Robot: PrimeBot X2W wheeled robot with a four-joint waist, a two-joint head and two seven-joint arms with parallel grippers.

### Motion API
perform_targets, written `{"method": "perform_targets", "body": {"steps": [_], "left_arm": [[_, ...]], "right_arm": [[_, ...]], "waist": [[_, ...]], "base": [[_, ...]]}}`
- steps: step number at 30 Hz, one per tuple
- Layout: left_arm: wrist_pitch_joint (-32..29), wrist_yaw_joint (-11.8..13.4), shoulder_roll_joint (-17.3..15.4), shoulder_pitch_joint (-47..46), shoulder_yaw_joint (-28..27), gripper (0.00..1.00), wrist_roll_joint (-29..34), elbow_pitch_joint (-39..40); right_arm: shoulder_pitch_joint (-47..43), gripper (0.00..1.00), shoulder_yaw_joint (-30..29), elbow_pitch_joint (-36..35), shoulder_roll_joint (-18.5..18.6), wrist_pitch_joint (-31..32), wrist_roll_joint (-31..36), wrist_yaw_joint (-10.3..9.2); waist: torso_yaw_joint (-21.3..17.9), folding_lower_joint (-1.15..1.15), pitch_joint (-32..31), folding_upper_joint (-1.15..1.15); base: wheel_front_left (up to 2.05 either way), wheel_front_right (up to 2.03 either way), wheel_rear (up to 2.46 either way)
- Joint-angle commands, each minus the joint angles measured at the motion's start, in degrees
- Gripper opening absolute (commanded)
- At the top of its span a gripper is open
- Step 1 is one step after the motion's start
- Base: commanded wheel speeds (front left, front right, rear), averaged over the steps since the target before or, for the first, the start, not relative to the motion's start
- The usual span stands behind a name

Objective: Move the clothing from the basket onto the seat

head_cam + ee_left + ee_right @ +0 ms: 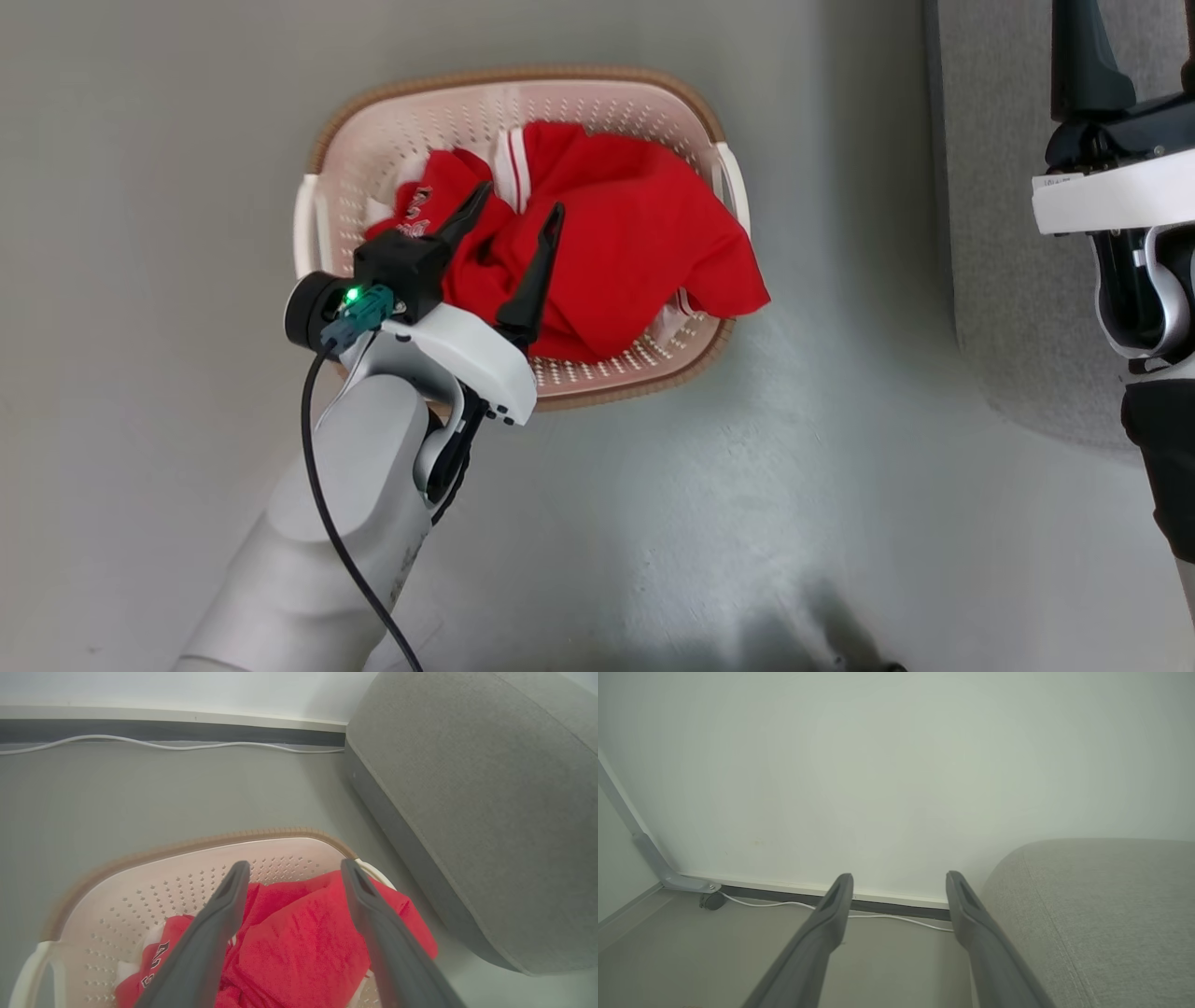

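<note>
Left gripper (521,199), fingers apart, hangs over the clothing (635,243), a soft, bright red heap likely to bunch and drape, best pinched at a raised fold mid-pile. It lies in the basket (504,79) at frame centre; the seat (1008,280) is at right, near the right gripper (899,877), also spread.

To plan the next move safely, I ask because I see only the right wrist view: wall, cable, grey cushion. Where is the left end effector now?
Observer: The left end effector is over the red clothing in the basket.
Operator: Does it grip cloth?
Observer: No, its fingers are spread wide and hold nothing.
Operator: What lies beside the basket?
Observer: The seat, on the robot's right, with bare floor between them.
</note>
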State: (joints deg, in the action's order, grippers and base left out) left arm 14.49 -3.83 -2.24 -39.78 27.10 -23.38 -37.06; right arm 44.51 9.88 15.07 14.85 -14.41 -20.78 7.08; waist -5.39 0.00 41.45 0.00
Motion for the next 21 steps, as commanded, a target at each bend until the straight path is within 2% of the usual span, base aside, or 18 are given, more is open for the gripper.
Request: {"method": "perform_targets", "body": {"steps": [1,8,12,19,21], "left_arm": [[0.51,-0.77,-0.64,-1.29,-0.40,1.00,-0.51,-0.40],[0.51,-3.25,-0.64,-8.14,5.74,1.00,-2.08,-9.70],[0.51,-3.59,-0.64,-11.19,9.37,1.00,-4.10,-13.67],[0.51,-3.64,-0.64,-15.76,20.81,1.00,-12.43,-17.31],[0.51,-3.64,-0.65,-16.65,22.01,1.00,-13.42,-17.97]], "right_arm": [[-0.10,1.00,0.79,-2.01,0.10,-0.59,-0.34,0.41],[1.95,1.00,1.87,-4.04,-0.83,-0.59,-0.80,0.41],[3.11,1.00,2.69,-5.10,-1.74,-0.59,-0.77,0.41],[4.99,1.00,3.68,-6.70,-2.99,-0.59,-1.07,0.41],[5.22,1.00,3.75,-6.89,-3.12,-0.59,-1.13,0.41]], "waist": [[-2.43,0.00,3.23,0.00],[-5.18,0.00,7.19,0.00],[-6.73,0.00,8.82,0.00],[-8.61,0.00,11.24,0.00],[-8.83,0.00,11.56,0.00]], "base": [[0.00,0.00,0.00],[0.00,0.00,0.00],[0.00,0.00,0.00],[0.00,0.00,0.00],[0.00,0.00,0.00]]}}
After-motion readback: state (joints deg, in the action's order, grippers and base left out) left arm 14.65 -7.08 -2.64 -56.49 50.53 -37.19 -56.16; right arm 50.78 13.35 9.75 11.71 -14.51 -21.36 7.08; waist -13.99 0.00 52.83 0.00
